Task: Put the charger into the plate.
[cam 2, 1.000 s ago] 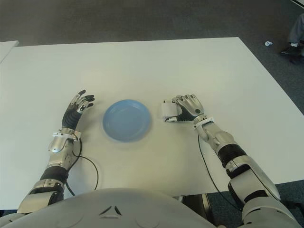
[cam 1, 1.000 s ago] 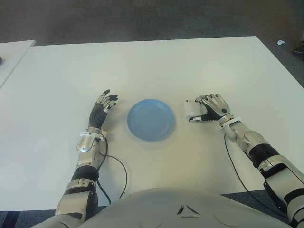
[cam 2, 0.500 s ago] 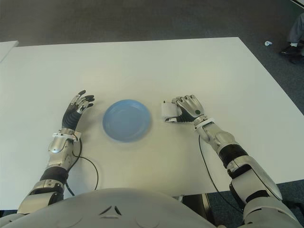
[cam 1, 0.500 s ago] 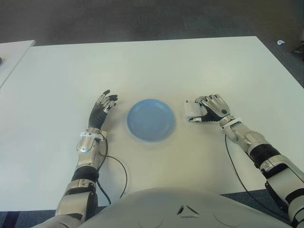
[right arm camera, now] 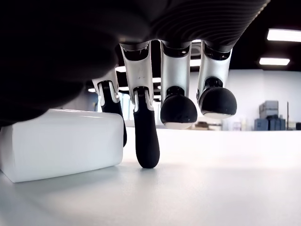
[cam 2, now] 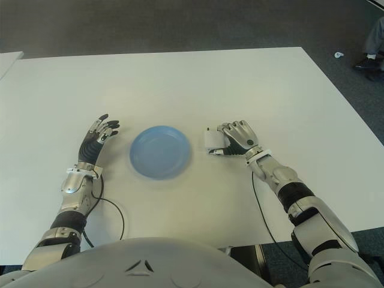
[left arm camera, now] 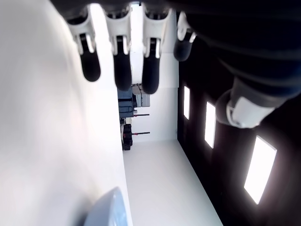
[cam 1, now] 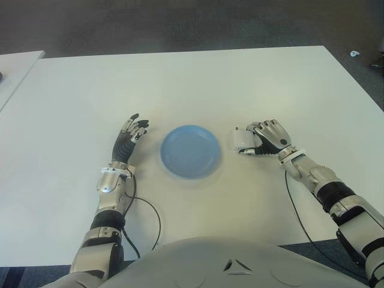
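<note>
A small white charger [cam 1: 241,138] lies flat on the white table, just right of the round blue plate [cam 1: 191,150]. My right hand [cam 1: 257,138] is curled over the charger from its right side, with the thumb at its near edge and the fingertips [right arm camera: 146,150] down beside it on the table. The right wrist view shows the charger [right arm camera: 61,141] resting on the tabletop, one finger against its far side. My left hand [cam 1: 131,133] shows left of the plate with its fingers [left arm camera: 120,70] stretched out and nothing in them. The plate holds nothing.
The white table [cam 1: 198,84] reaches far back and to both sides. Black cables [cam 1: 150,213] run along each forearm near the front edge. A second table's corner [cam 1: 15,66] shows at far left. Dark floor lies beyond, with a person's leg [cam 2: 375,39] at top right.
</note>
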